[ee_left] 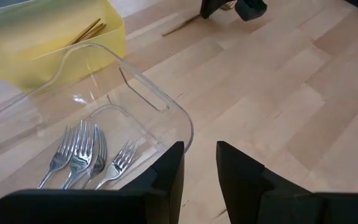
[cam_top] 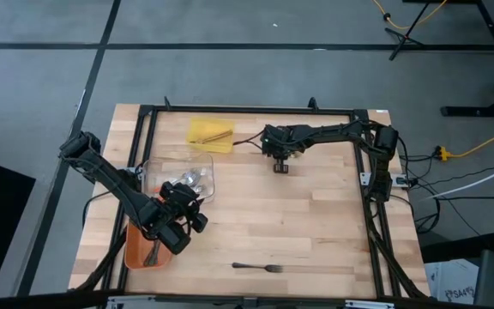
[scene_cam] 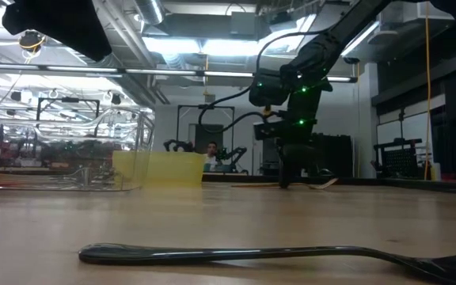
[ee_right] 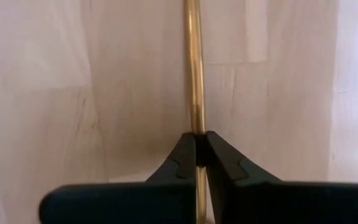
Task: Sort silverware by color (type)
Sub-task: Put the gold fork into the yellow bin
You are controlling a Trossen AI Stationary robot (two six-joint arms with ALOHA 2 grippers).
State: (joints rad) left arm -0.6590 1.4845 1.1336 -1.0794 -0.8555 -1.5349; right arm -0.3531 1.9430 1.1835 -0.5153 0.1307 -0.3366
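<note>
Clear tray (ee_left: 166, 102) holds silver forks (ee_left: 82, 152); right end effector (ee_right: 199, 151) clamps gold utensil (ee_right: 194, 68); left end effector (ee_left: 199, 165) apart.

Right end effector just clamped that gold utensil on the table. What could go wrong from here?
The right end effector pinches the thin gold utensil near its middle, so it may swing or slip when lifted. Carried to the yellow tray, either free end could catch the rim. The black fork lies apart near the table edge and might be missed.
</note>
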